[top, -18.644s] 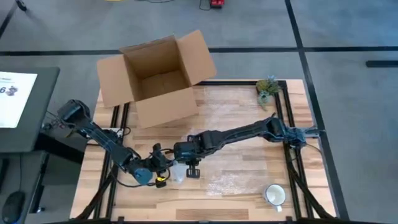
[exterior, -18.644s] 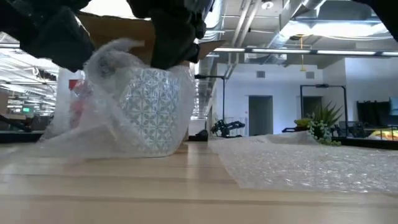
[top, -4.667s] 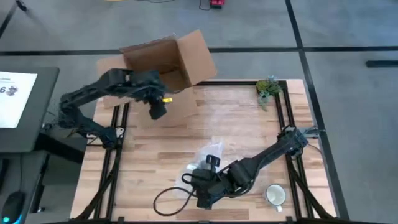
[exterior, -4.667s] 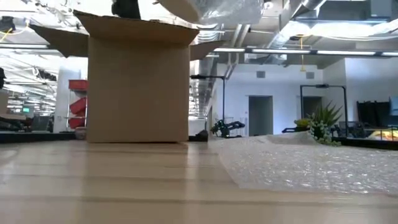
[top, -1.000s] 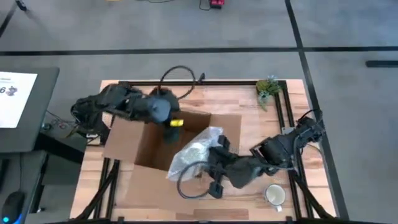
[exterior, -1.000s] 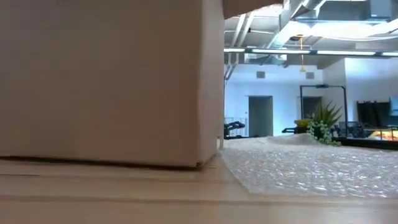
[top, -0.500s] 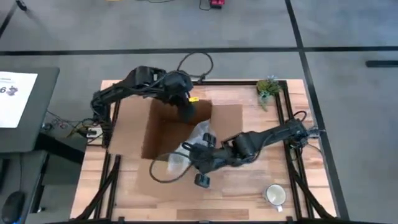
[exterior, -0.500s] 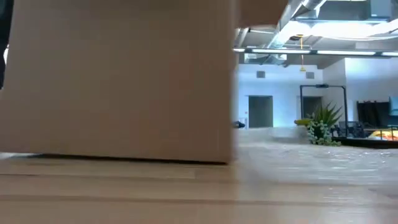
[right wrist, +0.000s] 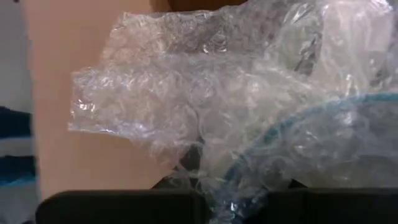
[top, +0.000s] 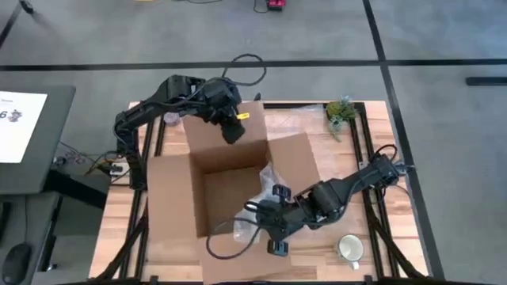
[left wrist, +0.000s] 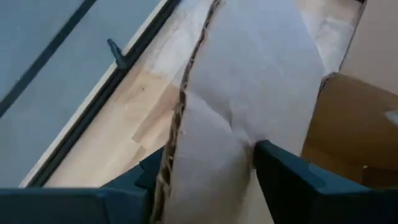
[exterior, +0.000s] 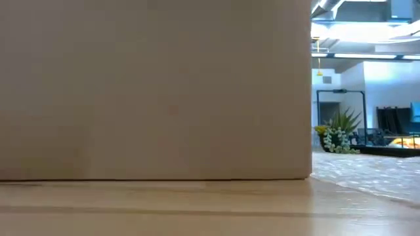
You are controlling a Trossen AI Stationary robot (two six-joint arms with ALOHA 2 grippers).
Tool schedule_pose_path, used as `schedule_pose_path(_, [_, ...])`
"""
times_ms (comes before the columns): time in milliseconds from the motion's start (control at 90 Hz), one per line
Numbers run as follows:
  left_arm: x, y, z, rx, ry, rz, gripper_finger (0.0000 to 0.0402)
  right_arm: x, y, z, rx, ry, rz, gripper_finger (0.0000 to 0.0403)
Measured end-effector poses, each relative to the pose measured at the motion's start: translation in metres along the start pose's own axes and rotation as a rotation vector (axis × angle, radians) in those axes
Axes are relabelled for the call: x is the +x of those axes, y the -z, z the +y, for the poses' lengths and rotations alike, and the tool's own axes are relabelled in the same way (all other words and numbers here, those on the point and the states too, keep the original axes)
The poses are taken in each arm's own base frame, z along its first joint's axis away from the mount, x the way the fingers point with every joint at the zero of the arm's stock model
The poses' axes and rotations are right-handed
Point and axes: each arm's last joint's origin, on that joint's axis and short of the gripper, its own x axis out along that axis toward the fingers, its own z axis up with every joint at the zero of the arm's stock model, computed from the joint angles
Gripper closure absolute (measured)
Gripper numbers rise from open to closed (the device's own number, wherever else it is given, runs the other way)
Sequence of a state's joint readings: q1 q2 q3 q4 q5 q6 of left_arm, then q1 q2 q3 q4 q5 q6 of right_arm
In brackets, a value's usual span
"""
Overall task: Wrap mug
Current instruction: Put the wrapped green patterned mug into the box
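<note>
Fingers of the left gripper (left wrist: 208, 171) are pinching the far flap (left wrist: 249, 93) of the cardboard box (top: 170, 206), one finger each side of the board, w/ the arm reaching in from the box's far-left corner. Right gripper (right wrist: 242, 186) is clamping the bubble-wrapped mug (right wrist: 261, 112), its blue rim showing thru the plastic; seen from above the bundle (top: 268, 180) is hanging right over the box's right-hand wall, just at the opening. Second mug (top: 349, 248), bare, is sitting well to the right of the box near the table's (top: 348, 158) front edge, a small plant (top: 341, 111) beyond the box's far-right corner.

Judging by this, the bundle is abt to go in. Risks: loose wrap is trailing and could be catching on the box wall, peeling off as the mug drops; grip is mostly on plastic, so the mug may be slipping out. Left pull on the flap could also be tipping or sliding the box under the bundle
</note>
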State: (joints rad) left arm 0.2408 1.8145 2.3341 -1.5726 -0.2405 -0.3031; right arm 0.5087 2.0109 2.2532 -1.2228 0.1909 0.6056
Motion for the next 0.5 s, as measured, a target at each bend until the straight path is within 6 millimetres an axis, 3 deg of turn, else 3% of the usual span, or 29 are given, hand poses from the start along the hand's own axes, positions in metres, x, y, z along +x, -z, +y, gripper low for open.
schedule_pose_path(222, [-0.005, 0.0, 0.0, 0.02, 0.011, -0.017, 0.0226, 0.0, 0.001, 0.002, 0.042, 0.002, -0.004, 0.0385])
schedule_pose_path(500, [-0.049, 0.014, 0.014, -0.079, 0.076, -0.12, 0.0226, 0.004, 0.004, 0.004, 0.065, -0.008, 0.02, 0.0385])
